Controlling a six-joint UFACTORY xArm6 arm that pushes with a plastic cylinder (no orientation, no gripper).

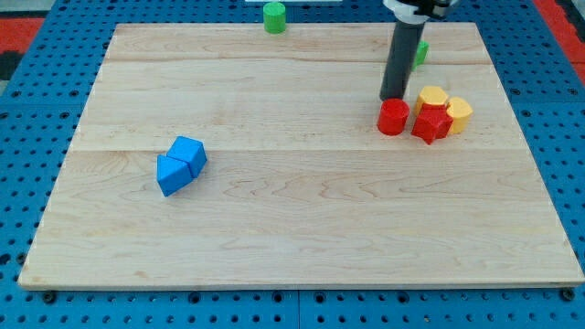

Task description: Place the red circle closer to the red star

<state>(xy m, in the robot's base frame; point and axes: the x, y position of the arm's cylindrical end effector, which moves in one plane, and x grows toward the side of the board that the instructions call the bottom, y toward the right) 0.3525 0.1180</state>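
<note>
The red circle (394, 117) is a short red cylinder on the right part of the wooden board. It stands just left of the red star (430, 124), close to it or touching. My tip (393, 95) is at the upper edge of the red circle, just above it in the view. The rod rises from there to the view's top.
Two yellow blocks (445, 104) sit against the red star's upper right. A green star (420, 52) is partly hidden behind the rod. A green cylinder (273, 16) stands at the top edge. Two blue blocks (180, 164) sit together at the left.
</note>
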